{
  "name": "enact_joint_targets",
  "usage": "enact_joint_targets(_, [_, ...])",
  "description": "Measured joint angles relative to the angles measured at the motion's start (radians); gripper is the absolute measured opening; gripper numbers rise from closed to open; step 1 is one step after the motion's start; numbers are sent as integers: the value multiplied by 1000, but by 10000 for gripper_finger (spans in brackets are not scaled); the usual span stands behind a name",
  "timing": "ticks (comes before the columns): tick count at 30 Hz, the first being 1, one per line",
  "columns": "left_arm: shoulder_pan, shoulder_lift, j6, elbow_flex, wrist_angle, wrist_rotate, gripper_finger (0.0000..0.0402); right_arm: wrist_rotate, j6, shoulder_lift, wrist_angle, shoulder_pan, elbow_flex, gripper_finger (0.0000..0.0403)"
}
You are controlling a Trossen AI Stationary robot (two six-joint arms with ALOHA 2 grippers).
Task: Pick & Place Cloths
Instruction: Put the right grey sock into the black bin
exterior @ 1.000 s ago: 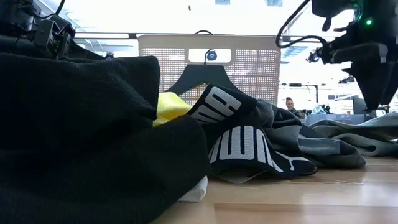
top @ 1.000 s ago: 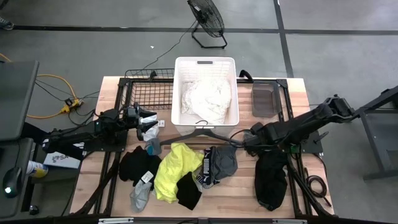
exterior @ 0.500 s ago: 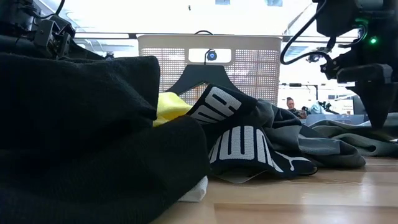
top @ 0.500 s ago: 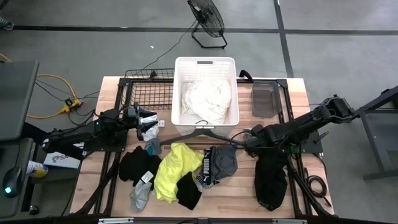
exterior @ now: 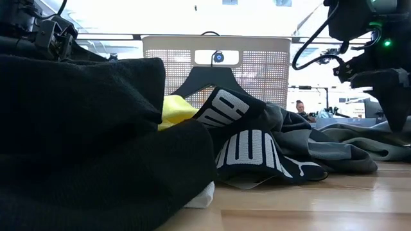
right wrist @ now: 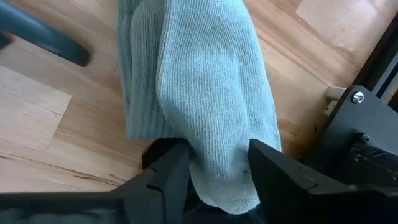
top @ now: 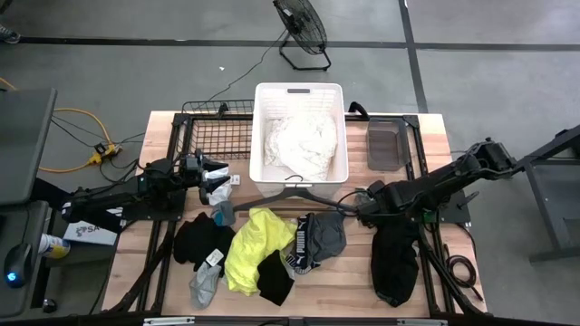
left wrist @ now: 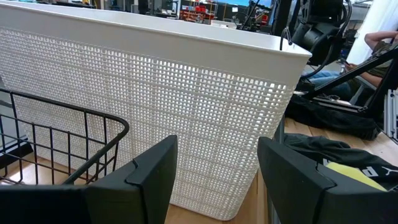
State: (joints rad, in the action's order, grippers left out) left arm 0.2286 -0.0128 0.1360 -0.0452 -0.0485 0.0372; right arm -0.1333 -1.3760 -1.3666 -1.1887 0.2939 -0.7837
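1. The right claw (top: 361,206) sits low over the tabletop (top: 435,136), right of centre and in front of the white slatted basket (top: 300,93). In the right wrist view its two fingers (right wrist: 171,177) stand on either side of a pale grey ribbed cloth (right wrist: 199,99), closing but not yet pinching that cloth.
2. That grey cloth lies on the bare wood beside the dark grey hanger (top: 294,191), which rests against the basket's near wall.
3. The left claw (top: 217,174) hovers near the tabletop's left side, just left of the basket and next to the black wire rack (top: 213,136). Its fingers (left wrist: 152,171) are spread, with nothing between them; the basket wall fills the view ahead.
4. A large white lacy cloth (top: 299,145) lies inside the basket.
5. A neon yellow cloth (top: 249,249) lies near the tabletop's front edge, left of centre.
6. Black cloths lie around it: one (top: 199,243) to its left and one (top: 275,276) at its front right.
7. A small grey and white piece (top: 206,285) lies at the front edge, left of the yellow cloth.
8. A black and grey garment with white lettering (top: 317,240) lies at the centre, right of the yellow cloth.
9. A long black cloth (top: 394,263) lies toward the front right corner, under the right arm.
10. A dark tray (top: 384,145) sits right of the basket near the tabletop's far edge.
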Motion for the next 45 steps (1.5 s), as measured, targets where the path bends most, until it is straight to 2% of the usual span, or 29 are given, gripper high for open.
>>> enact_joint_targets(11, [0,0,0,0,0,0,218,10,-20,0,-1,-2,0,12])
enact_joint_targets(16, [0,0,0,0,0,0,218,13,-42,4,-1,-14,-3,6])
enact_joint_targets(21, [0,0,0,0,0,0,218,0,-42,5,-44,-15,-76,5])
enact_joint_targets(35, [0,0,0,0,0,0,218,-237,-36,7,-383,-15,-453,4])
enact_joint_targets(45, [0,0,0,0,0,0,218,-378,43,26,-382,-22,-605,3])
